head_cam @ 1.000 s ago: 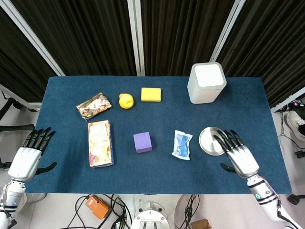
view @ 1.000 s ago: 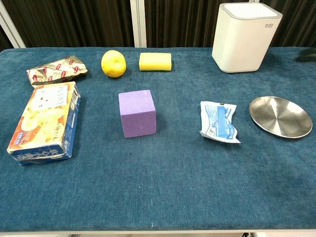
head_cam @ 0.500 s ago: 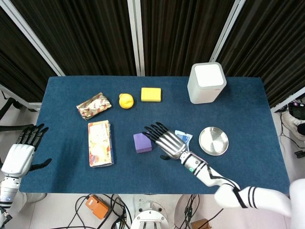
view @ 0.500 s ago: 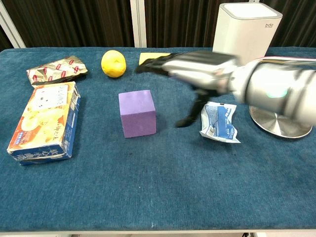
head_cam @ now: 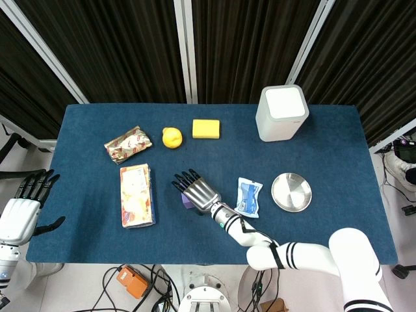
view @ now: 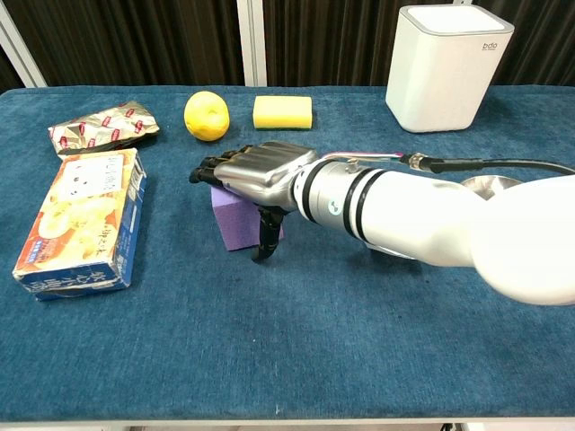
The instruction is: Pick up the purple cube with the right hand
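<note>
The purple cube [view: 235, 226] sits mid-table, mostly covered by my right hand [view: 256, 175]. That hand lies flat over the cube's top with its fingers spread and stretched past the far left edge, while the thumb hangs down beside the cube's front right face. I cannot see a closed grip on it. From the head view only a sliver of the purple cube [head_cam: 186, 202] shows beneath the right hand [head_cam: 195, 189]. My left hand [head_cam: 23, 208] hovers off the table's left edge, fingers apart, holding nothing.
Left of the cube lies a snack box [view: 81, 220]. Behind it are a foil packet [head_cam: 128, 143], a lemon [head_cam: 171, 137] and a yellow sponge [head_cam: 206, 129]. To the right are a blue-white packet [head_cam: 248, 197], a steel plate [head_cam: 291, 192] and a white container [head_cam: 281, 112].
My right hand has swept left from the plate, past the blue-white packet, and now covers the purple cube. The left hand has drifted slightly left.
</note>
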`<state>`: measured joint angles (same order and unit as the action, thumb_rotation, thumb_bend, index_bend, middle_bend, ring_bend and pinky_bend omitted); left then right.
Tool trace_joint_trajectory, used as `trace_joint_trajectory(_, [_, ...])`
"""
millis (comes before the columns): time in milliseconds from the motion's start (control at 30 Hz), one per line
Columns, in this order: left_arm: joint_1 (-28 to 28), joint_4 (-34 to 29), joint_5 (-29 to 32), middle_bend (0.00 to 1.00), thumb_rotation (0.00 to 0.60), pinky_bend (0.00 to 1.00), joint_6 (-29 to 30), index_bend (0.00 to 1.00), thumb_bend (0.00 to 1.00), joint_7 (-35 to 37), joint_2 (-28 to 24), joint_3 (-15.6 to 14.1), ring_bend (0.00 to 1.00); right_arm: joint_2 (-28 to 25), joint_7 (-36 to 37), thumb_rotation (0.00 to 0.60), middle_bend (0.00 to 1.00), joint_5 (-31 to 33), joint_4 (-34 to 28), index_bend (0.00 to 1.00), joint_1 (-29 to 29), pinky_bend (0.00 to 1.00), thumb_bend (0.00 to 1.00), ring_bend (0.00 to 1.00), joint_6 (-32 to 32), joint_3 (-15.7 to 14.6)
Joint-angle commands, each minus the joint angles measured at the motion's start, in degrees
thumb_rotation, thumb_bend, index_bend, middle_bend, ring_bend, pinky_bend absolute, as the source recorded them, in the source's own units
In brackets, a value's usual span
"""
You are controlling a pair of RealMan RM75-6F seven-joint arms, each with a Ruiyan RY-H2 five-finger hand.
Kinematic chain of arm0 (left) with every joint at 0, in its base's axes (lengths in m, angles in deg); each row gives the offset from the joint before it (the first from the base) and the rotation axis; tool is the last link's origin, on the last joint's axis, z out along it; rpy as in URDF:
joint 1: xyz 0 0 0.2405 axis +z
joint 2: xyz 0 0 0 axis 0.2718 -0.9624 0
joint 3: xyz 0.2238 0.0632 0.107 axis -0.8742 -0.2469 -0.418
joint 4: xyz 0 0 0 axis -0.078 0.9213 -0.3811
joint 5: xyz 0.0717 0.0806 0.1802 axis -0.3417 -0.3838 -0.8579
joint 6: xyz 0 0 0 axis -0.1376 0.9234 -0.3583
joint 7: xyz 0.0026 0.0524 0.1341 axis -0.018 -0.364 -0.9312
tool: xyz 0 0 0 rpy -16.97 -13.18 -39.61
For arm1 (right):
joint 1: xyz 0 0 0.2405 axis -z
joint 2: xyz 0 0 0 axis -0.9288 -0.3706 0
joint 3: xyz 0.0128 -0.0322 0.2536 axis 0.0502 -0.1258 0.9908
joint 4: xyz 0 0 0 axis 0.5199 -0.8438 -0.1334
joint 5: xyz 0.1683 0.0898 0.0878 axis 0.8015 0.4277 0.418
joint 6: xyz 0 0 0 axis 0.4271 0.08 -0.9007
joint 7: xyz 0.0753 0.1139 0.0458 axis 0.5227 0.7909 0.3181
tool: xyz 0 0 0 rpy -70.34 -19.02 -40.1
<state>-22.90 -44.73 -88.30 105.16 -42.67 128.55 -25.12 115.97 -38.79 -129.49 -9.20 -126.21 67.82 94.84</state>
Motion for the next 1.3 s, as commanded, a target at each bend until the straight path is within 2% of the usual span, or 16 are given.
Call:
trace_joint_trajectory(33, [0.12, 0.06, -0.16, 0.0, 0.6, 0.01, 0.27, 0.0, 0.14, 0.17, -0.08, -0.05, 0.0, 0.86, 0.5, 0.6, 0.45, -1.39, 0.72, 0.52, -0.06, 0.65, 0.36, 0.54, 2.74, -0.85])
trace_joint_trajectory(100, [0.15, 0.1, -0.24, 0.0, 0.6, 0.01, 0.34, 0.0, 0.14, 0.27, -0.12, -0.08, 0.0, 1.15, 0.9, 0.6, 0.56, -3.07, 1.27, 0.66, 0.08, 0.76, 0.38, 0.67, 4.58, -1.39])
trace_joint_trajectory(267, [0.03, 0.03, -0.13, 0.0, 0.6, 0.01, -0.06, 0.0, 0.14, 0.18, -0.15, -0.12, 0.0, 1.89, 5.08, 0.6, 0.67, -8.43, 2.39, 0.79, 1.09, 0.84, 0.41, 0.77, 9.99, -1.09])
trace_joint_trajectory(533, [-0.23, -0.42, 0.27, 0.0, 0.6, 0.01, -0.99, 0.0, 0.14, -0.66, -0.08, -0.16, 0.0, -2.19, 6.96, 0.6, 0.67, -11.63, 3.36, 0.8, 3.71, 0.85, 0.42, 0.77, 17.32, 0.54])
trace_joint_trajectory(633, [-0.3, -0.76, 0.57, 0.0, 0.6, 0.01, -1.43, 0.0, 0.14, -1.06, -0.06, -0.19, 0.0, -3.86, 8.71, 0.6, 0.67, -9.2, 4.74, 0.79, 5.67, 0.85, 0.41, 0.77, 17.91, 1.43])
trace_joint_trajectory(800, [-0.43, -0.96, -0.11, 0.0, 0.6, 0.01, -1.45, 0.0, 0.14, -1.56, 0.07, -0.44, 0.0, -4.19, 11.7, 0.6, 0.67, -4.85, 10.98, 0.75, 6.94, 0.84, 0.42, 0.75, 15.44, 2.63])
trace_joint_trajectory(1000, [-0.75, -1.13, 0.07, 0.0, 0.6, 0.01, -2.22, 0.0, 0.14, -2.1, 0.2, -0.49, 0.0, -2.44, 16.21, 0.6, 0.66, -4.51, 17.41, 0.62, 6.73, 0.8, 0.41, 0.69, 11.58, 1.94])
trace_joint_trajectory(1067, [-0.82, -1.18, -0.08, 0.0, 0.6, 0.01, -2.38, 0.0, 0.15, -1.83, 0.08, -0.63, 0.0, -1.77, 16.79, 0.6, 0.61, -4.58, 19.48, 0.56, 6.69, 0.75, 0.41, 0.63, 10.41, 1.33])
trace_joint_trajectory(1100, [-0.85, -1.19, -0.11, 0.0, 0.6, 0.01, -2.46, 0.0, 0.15, -1.79, 0.03, -0.68, 0.0, -1.64, 17.09, 0.6, 0.57, -4.49, 20.22, 0.51, 6.6, 0.7, 0.41, 0.59, 9.54, 1.14])
trace_joint_trajectory(1167, [-0.9, -1.19, -0.12, 0.0, 0.6, 0.01, -2.6, 0.0, 0.16, -1.94, 0.02, -0.73, 0.0, -1.54, 18.46, 0.6, 0.42, -4.25, 21.14, 0.27, 6.47, 0.57, 0.41, 0.43, 7.82, 1.13])
trace_joint_trajectory(1233, [-0.96, -1.25, -0.18, 0.0, 0.6, 0.01, -2.74, 0.0, 0.16, -1.91, -0.02, -0.81, 0.0, -1.95, 20.73, 0.6, 0.3, -4.12, 21.09, 0.1, 6.44, 0.46, 0.41, 0.31, 5.65, 1.21])
trace_joint_trajectory(1300, [-1.07, -1.25, -0.33, 0.0, 0.6, 0.01, -2.9, 0.0, 0.16, -1.51, -0.14, -0.92, 0.0, -2.41, 22.7, 0.6, 0.21, -4.86, 20.97, 0.0, 6.53, 0.3, 0.41, 0.21, 4.75, 1.02])
